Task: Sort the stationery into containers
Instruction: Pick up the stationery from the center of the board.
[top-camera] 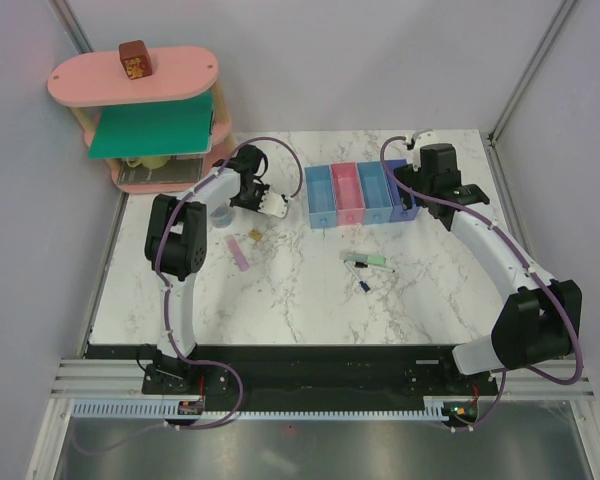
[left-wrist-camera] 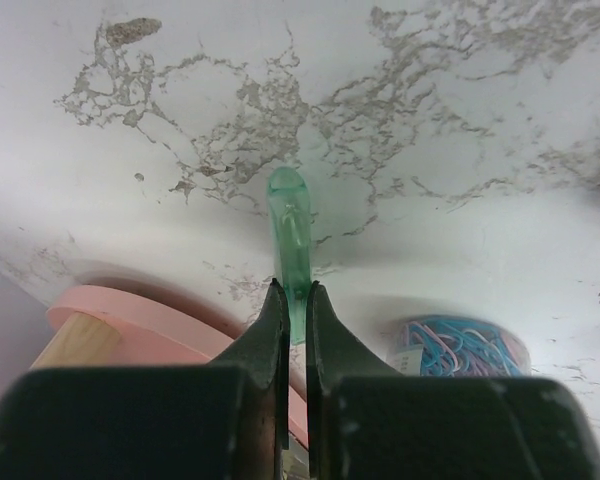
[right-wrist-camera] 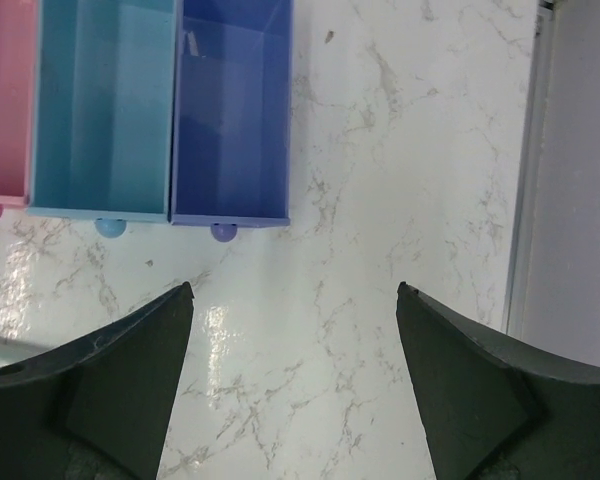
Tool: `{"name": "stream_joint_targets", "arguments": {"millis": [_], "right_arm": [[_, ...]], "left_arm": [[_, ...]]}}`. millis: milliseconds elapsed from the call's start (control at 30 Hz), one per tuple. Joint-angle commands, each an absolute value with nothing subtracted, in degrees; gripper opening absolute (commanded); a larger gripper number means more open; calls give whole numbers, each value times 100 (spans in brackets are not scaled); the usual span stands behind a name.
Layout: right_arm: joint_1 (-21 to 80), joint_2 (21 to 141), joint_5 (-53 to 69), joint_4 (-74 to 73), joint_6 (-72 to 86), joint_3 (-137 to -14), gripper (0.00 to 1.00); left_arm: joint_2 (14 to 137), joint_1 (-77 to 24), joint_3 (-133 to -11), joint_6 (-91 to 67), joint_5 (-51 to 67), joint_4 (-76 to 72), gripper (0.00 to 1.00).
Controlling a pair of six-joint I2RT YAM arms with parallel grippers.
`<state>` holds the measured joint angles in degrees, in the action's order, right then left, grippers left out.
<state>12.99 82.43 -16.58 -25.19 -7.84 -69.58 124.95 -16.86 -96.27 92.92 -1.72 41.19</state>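
My left jaws are pressed tight together on a thin see-through mint green bar [left-wrist-camera: 290, 235]. They pinch it by one end, so the rest sticks out past my tips (I cannot tell if its far end touches the white marble bench [top-camera: 310, 310] or hangs just over it). In the top view these jaws sit low over the left part of the bench, between the small see-through bluish round tub [top-camera: 220, 216] and the row of four joined little plastic bins [top-camera: 360, 192]. My left wrist camera shows the tub full of coloured paper clips, near the pink foot of the big pink oval shelf [top-camera: 130, 80].

My right jaws are spread wide and hold nothing. They hang over bare bench at the right end of the row, close to the darker blue bin [right-wrist-camera: 230, 110]. Next to that come a light blue bin [right-wrist-camera: 100, 100], a pink bin [right-wrist-camera: 2, 100], and one more light blue bin at the far end [top-camera: 320, 195].

In front of the bins lie a second mint green bar [top-camera: 380, 264] and a thin black-and-white pen [top-camera: 355, 258] right beside it. A shorter pen [top-camera: 364, 286] lies a little nearer to me. A lilac-pink flat bar [top-camera: 239, 253] and a tiny tan piece [top-camera: 254, 236] lie close to my left jaws. A brown block [top-camera: 134, 60] sits on top of the shelf
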Motion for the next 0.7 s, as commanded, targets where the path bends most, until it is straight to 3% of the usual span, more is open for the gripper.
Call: {"name": "stream_joint_targets", "arguments": {"millis": [0, 333, 667], "right_arm": [[1327, 8042, -889, -2768, -1168, -7190, 90], [1494, 8016, -949, -2944, -1441, -7207, 91], [1494, 7980, -1353, -2883, -1345, -6970, 92]], "left_arm": [[12577, -1731, -9440, 8877, 623, 5089, 2], [12445, -1731, -9395, 8324, 861, 5212, 2], [11892, -1687, -10450, 6593, 2231, 5282, 2]]}}
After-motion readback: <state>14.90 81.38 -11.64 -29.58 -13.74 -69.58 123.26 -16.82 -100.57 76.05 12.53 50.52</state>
